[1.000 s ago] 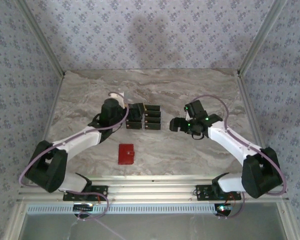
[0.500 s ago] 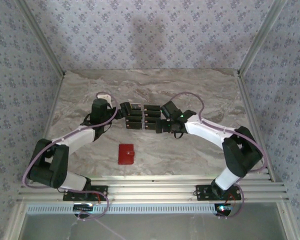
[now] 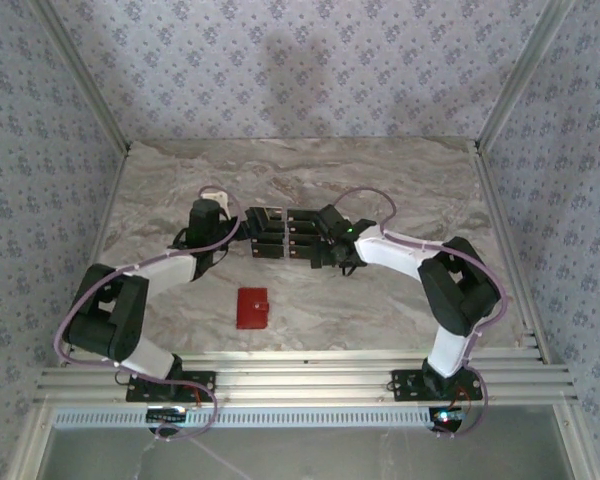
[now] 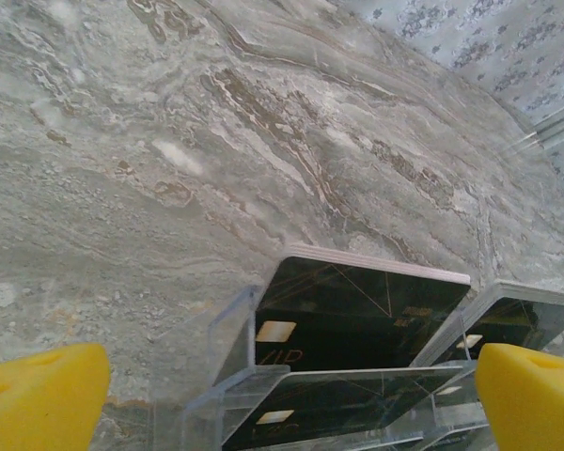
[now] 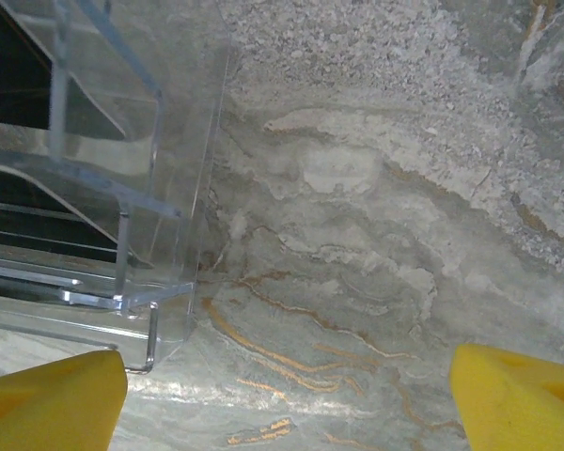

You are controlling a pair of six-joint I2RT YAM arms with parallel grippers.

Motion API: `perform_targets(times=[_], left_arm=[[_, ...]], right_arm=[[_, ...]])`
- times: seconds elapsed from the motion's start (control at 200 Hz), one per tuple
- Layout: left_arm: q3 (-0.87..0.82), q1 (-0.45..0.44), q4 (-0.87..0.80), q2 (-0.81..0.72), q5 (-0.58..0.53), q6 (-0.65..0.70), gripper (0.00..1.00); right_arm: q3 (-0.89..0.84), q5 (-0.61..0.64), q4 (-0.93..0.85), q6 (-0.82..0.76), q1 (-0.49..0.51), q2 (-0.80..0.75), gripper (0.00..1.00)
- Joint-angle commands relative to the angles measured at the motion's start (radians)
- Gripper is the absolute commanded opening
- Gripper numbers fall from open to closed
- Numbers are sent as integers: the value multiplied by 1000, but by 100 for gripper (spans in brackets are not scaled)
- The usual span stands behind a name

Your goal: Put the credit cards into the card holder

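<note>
The credit cards (image 3: 302, 232) are black and stand in rows in a clear acrylic rack (image 3: 270, 246) at the table's middle. In the left wrist view the credit cards (image 4: 357, 315) show gold chips and lie just ahead of my left gripper (image 4: 287, 404), which is open, with its yellow fingertips (image 4: 38, 395) wide on either side of the rack. My left gripper (image 3: 246, 228) is at the rack's left end and my right gripper (image 3: 325, 238) at its right end. My right gripper (image 5: 282, 404) is open over bare table, the rack's corner (image 5: 136, 310) by its left finger. The red card holder (image 3: 251, 308) lies shut nearer the front.
The marble-patterned table (image 3: 400, 180) is fenced by wallpapered walls and metal posts. A metal rail (image 3: 300, 370) runs along the near edge by the arm bases. Bare table lies behind the rack and to the right of the card holder.
My right arm has swung left, and its gripper now stands at the rack's right end. My left gripper has drawn back a little to the left. The card holder has not moved.
</note>
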Motion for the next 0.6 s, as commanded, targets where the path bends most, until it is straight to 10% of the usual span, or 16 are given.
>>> perform_targets(times=[0.0,0.595], left_arm=[[6,-22,39,28,15,-4,100],[141,-179,53,177,-13,-20,100]], right_arm=[[23,6,12,28,-18,29,91],[-101,-23,50,22,-171,-57,91]])
